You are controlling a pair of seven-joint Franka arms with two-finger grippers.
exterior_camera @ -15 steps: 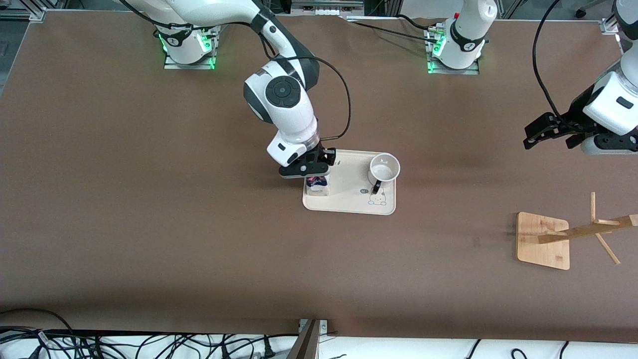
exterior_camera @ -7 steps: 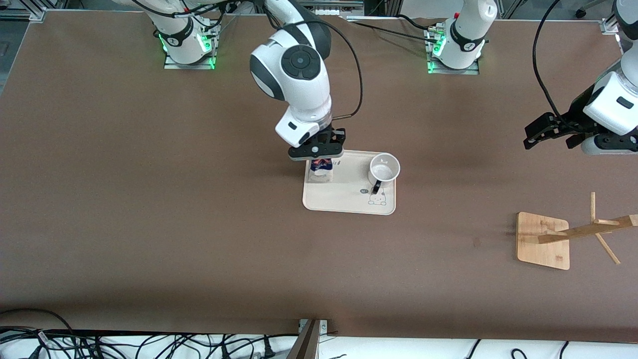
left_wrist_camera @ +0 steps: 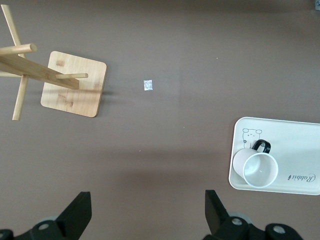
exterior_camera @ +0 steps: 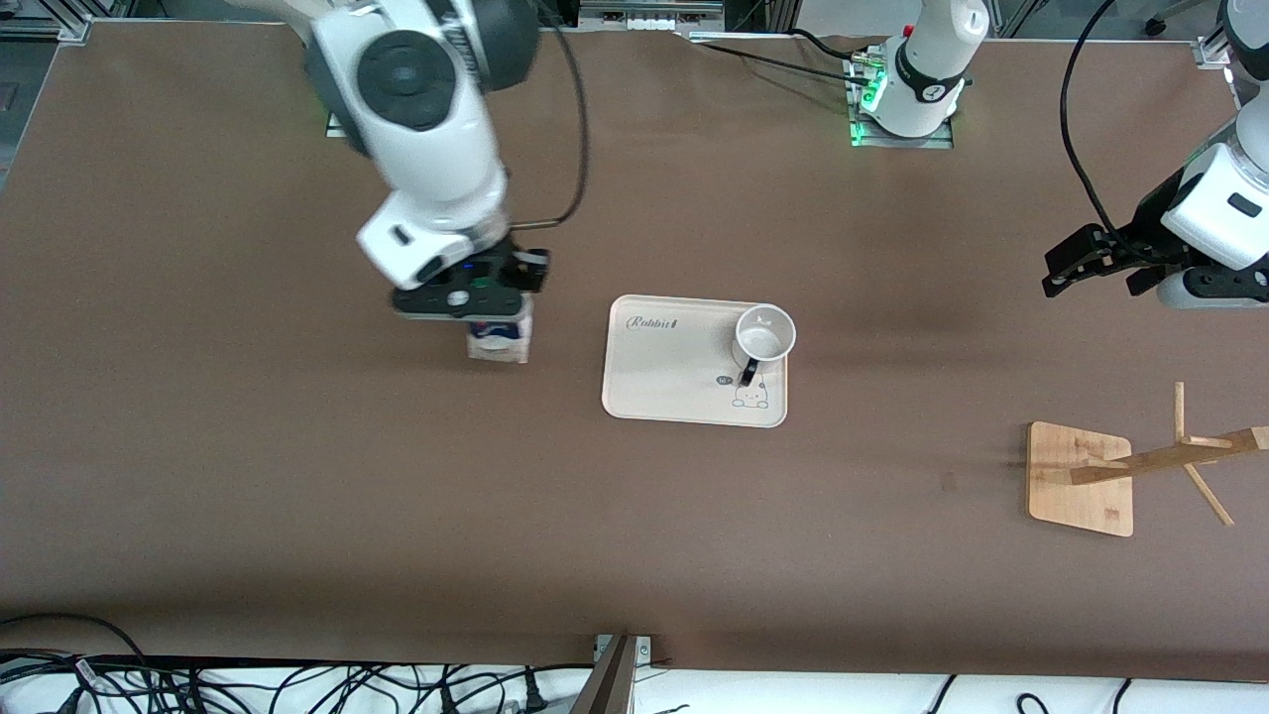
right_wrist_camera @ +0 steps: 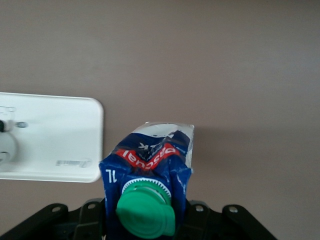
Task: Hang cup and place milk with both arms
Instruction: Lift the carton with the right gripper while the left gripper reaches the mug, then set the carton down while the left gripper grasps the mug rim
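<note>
Right pincer (exterior_camera: 466,302) clamps the milk (exterior_camera: 499,342) above the counter (exterior_camera: 297,496); a loose grip risks dropping. Left pincer (exterior_camera: 1076,266) waits, spread wide.

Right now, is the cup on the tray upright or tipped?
Upright: the cup stands on the tray, round mouth facing up.

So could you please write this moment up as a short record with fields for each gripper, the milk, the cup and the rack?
right gripper: shut on the milk carton, in the air over bare table toward the right arm's end, off the tray
left gripper: open, holds nothing, waits above the left arm's end of the table
cup: upright on the tray, handle toward the front camera
wooden cup rack: stands at the left arm's end, pegs bare
</note>
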